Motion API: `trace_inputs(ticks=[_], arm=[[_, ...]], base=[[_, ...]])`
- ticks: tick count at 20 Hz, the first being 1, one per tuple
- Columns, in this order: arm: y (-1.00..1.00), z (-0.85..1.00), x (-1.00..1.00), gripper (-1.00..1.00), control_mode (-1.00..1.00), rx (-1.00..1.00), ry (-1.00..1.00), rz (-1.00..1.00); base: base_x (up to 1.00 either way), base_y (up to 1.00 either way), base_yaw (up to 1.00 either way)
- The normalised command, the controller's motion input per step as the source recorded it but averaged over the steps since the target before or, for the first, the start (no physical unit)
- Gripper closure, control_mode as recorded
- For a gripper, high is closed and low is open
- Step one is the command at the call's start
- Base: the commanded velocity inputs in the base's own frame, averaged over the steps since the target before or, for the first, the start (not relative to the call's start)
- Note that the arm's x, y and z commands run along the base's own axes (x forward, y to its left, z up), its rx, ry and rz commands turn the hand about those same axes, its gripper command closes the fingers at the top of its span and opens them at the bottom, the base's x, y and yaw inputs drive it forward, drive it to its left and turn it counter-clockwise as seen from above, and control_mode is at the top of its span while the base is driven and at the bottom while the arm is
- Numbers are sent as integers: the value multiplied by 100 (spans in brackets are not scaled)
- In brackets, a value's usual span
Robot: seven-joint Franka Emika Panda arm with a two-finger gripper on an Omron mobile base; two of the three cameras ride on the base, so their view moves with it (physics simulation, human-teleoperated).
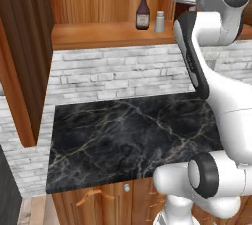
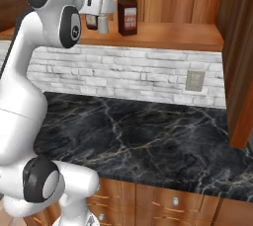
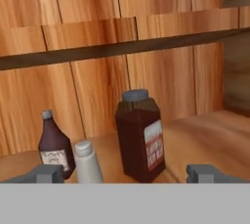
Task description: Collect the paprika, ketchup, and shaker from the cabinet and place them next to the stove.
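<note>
Three containers stood together on the flat shelf board of the warm orange-brown wooden cabinet (image 3: pixel 195 140) with vertical-grain panels. In the hand view, the wide dark reddish-brown paprika jar (image 3: pixel 140 140) with a dark cap and a pale label stood upright, the tallest of the group. Just beside it, to its left in that view, stood the small pale grey-white shaker (image 3: pixel 87 163) with a rounded top, and just beyond the shaker was the slim dark brown ketchup bottle (image 3: pixel 54 145) with a narrow neck, small cap and pale label on its belly. From the left base view the ketchup bottle (image 1: pixel 142 14) and the shaker (image 1: pixel 159 21) showed side by side on the shelf (image 1: pixel 98 35), with the white arm rising in front on the right. From the right base view the paprika jar (image 2: pixel 128 13) stood on the shelf (image 2: pixel 173 35) just past the arm's hand, and the shaker (image 2: pixel 103 24) was partly hidden behind the hand. The two-finger gripper (image 3: pixel 124 174) had its jaws spread fully wide and held nothing; its dark tips stood well apart at the bottom of the hand view, with the jar and shaker between them but farther back on the shelf. Below the shelf ran a pale white brick backsplash (image 1: pixel 108 74) and a black marbled countertop (image 1: pixel 128 135), with wooden drawers (image 2: pixel 163 200) beneath.
</note>
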Motion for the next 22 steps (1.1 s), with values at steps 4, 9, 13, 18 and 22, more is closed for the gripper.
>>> trace_inputs(ticks=[4, 9, 13, 18, 22], arm=[[-30, 0, 70, -100, -100, -1, 10, 0], [-24, 0, 66, -100, -100, 0, 9, 0], [-23, 0, 46, -100, -100, 0, 1, 6], [-56, -5, 5, -100, -100, 0, 0, 30], [-52, -18, 0, -100, -100, 0, 0, 30]], base=[[0, 0, 0], [0, 0, 0], [0, 0, 0], [0, 0, 0], [0, 0, 0]])
